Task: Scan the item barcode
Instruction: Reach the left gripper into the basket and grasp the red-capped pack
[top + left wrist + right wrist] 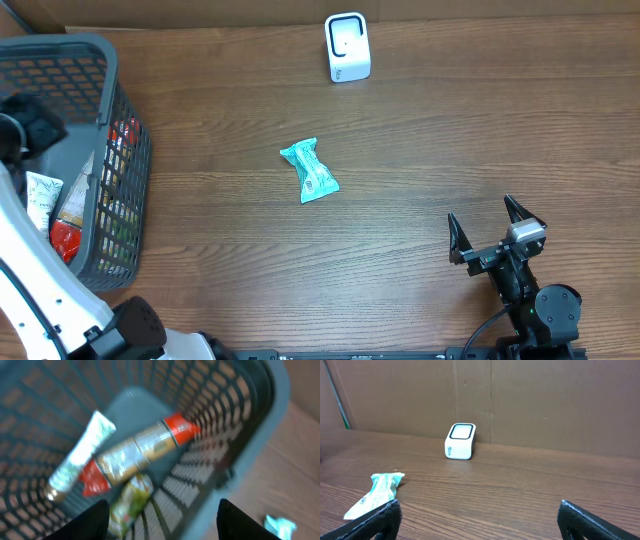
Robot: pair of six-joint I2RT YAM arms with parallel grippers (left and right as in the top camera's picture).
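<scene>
1. Two grippers, both empty: left gripper [162, 512] hangs over the basket [272, 415], fingers apart.
2. Right gripper [497, 232] spread wide, low at the table's [430, 140] right front.
3. Teal packet [310, 171] lies mid-table, well apart from both grippers.
4. White scanner [347, 47] stands at the far edge.

This looks like a pretend shop checkout, set up for a robot. A gray shopping basket [112, 80] with food packs [135, 452] in it sits at the left edge. A small white scanner [347, 47] stands at the top middle of the brown wooden tabletop [420, 140]. Plain cardboard walls [545, 405] stand behind it.
</scene>
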